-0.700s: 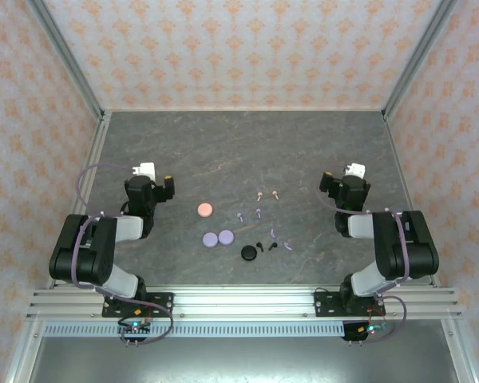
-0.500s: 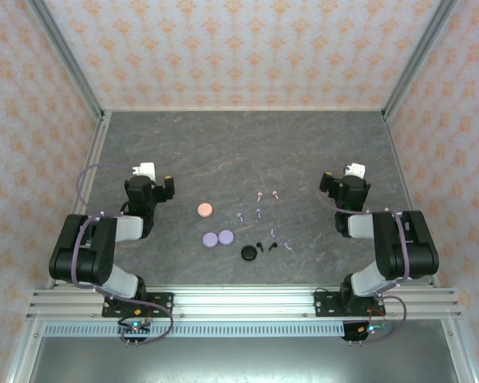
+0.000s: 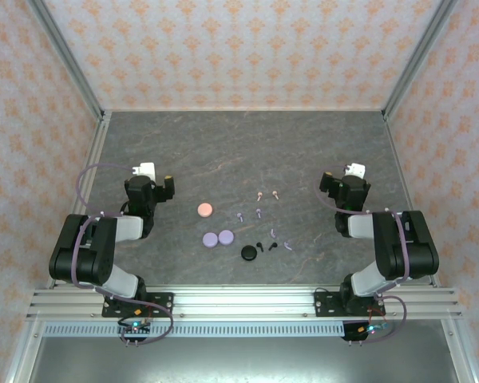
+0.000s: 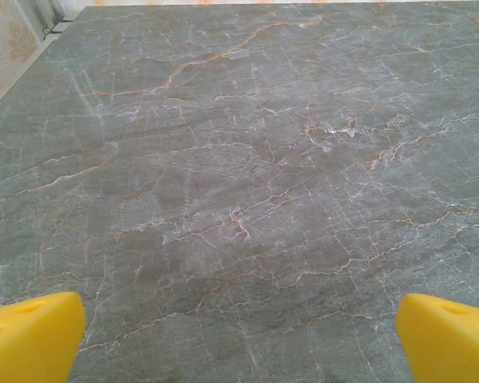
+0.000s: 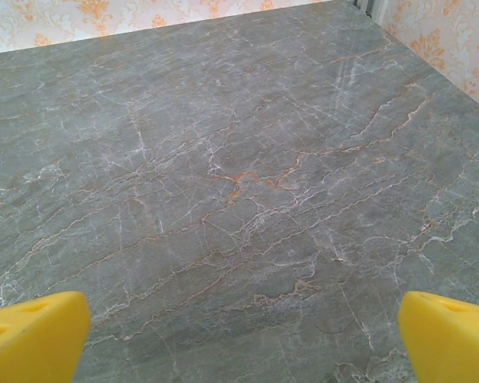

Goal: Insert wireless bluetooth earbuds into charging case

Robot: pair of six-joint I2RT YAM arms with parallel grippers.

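Grey veined stone table [image 3: 247, 144], boxed in by pink patterned walls [image 3: 247, 48]. The left gripper [image 4: 239, 339] and right gripper [image 5: 241, 339] hang low over the stone, each with its jaws spread wide and nothing between them.

Everything for the task lies in the gap between the two grippers: right of the left jaws, left of the right jaws, and a little back toward the bases, not out ahead of either. Nearest the left jaws is a pink case [image 3: 205, 210]. Past it are two lavender discs [image 3: 210, 238] touching each other, perhaps one case lying open, though that is too small to tell. Then comes a black case [image 3: 248, 253]. The earbuds lie loose on the stone, in no case: a pink pair [image 3: 259, 194], a lavender pair [image 3: 240, 216], a black pair [image 3: 259, 245] just beside the black case, and two more lavender buds near the black pair.

I judge the step to be the first reach. The right jaws sit closer to the buds and the left closer to the cases, so the right should pick while the left steadies. Swing the wrist inward until a bud sits centred between the jaws, narrow them, drop straight down across the stem and close softly, since a bud this small would skid from a sideways nudge. Check each lid before carrying, and match colours
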